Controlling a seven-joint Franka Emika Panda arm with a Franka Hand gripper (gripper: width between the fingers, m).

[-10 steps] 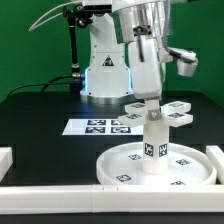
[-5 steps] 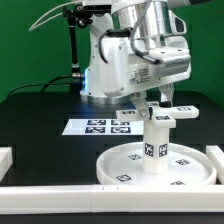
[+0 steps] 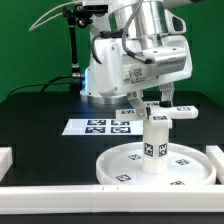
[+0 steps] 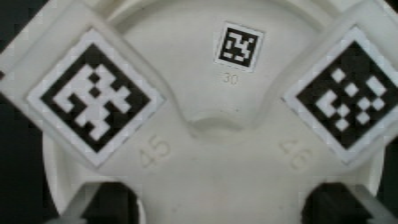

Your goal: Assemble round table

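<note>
Three white plastic parts are making up the round table, and all are looking light, rigid and smooth-faced, so a slip under a loose pinch is the likeliest trouble. In the exterior view the large rimmed disc (image 3: 158,168) is lying flat on the black table (image 3: 40,125) near the front border rail (image 3: 100,192), with the short post (image 3: 154,145) standing upright at its centre. The four-armed cross piece (image 3: 159,111) is sitting level right at the top of the post, and whether it is touching or hanging just above is not clear. The gripper (image 3: 158,100) is reaching down onto the cross piece from above, its fingers seeming to be straddling the hub and clamping it. The wrist view is filling up with the cross piece (image 4: 214,90), its tagged arms spreading to both sides, and the dark fingertips (image 4: 107,200) are showing only at the frame edge. Judging by shape, the hub between the arms is offering the best hold, since the thin arms are giving little purchase and could be twisting the part sideways. The marker board (image 3: 98,126) is lying behind the disc, well clear of it.
</note>
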